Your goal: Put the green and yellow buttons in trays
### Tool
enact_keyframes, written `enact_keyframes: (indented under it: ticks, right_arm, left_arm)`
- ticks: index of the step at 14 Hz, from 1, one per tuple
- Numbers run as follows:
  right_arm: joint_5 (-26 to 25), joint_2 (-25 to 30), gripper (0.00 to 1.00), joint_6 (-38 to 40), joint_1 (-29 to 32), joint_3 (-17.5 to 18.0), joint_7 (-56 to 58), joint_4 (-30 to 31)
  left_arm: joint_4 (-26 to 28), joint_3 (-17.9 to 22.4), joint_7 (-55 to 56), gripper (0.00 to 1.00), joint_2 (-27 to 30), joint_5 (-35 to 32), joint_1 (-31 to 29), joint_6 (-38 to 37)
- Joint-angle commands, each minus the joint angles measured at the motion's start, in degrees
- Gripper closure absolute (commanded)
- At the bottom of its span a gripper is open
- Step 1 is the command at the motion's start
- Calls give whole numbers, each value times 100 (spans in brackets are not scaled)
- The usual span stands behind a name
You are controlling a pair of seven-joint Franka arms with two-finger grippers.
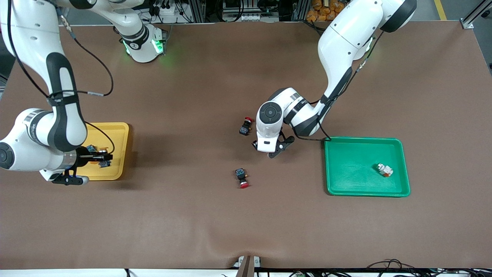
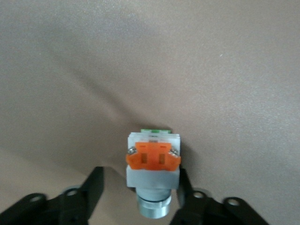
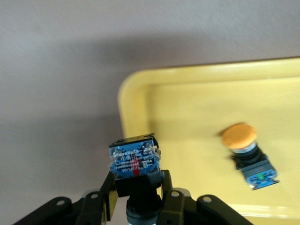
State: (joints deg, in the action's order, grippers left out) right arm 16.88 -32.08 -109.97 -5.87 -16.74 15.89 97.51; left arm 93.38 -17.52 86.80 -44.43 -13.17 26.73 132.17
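Note:
My right gripper (image 1: 103, 157) is shut on a black-blue button (image 3: 135, 161) and holds it over the rim of the yellow tray (image 1: 119, 134). A second button with an orange-yellow cap (image 3: 248, 159) lies in that tray (image 3: 187, 108). My left gripper (image 1: 266, 148) is low over the middle of the table. In the left wrist view it (image 2: 139, 182) is open around a whitish button with an orange block (image 2: 153, 159); one finger stands apart from the button. In the front view this button is hidden under the hand. Another whitish button (image 1: 384, 169) lies in the green tray (image 1: 353, 169).
Two red-capped black buttons lie on the brown table: one (image 1: 246, 126) beside the left hand toward the right arm's end, one (image 1: 242, 178) nearer to the front camera. The yellow tray is at the right arm's end, the green tray at the left arm's end.

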Motion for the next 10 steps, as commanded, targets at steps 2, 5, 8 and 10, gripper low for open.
enact_keyframes:
  ticks: [2, 5, 8, 10]
  right_arm:
    - [61, 88, 0, 11, 139, 127, 275, 110]
    - [61, 114, 0, 11, 113, 127, 275, 101]
    - [26, 280, 0, -33, -71, 128, 231, 119]
    - [8, 473, 0, -42, -142, 119, 222, 241]
  left_arm:
    - [-4, 47, 162, 100, 40, -404, 25, 45]
    - [-30, 47, 39, 100, 346, -449, -176, -77]
    - [-39, 12, -635, 100, 943, -432, -615, -463]
    - [-39, -15, -1293, 100, 1260, -362, -1001, -797]
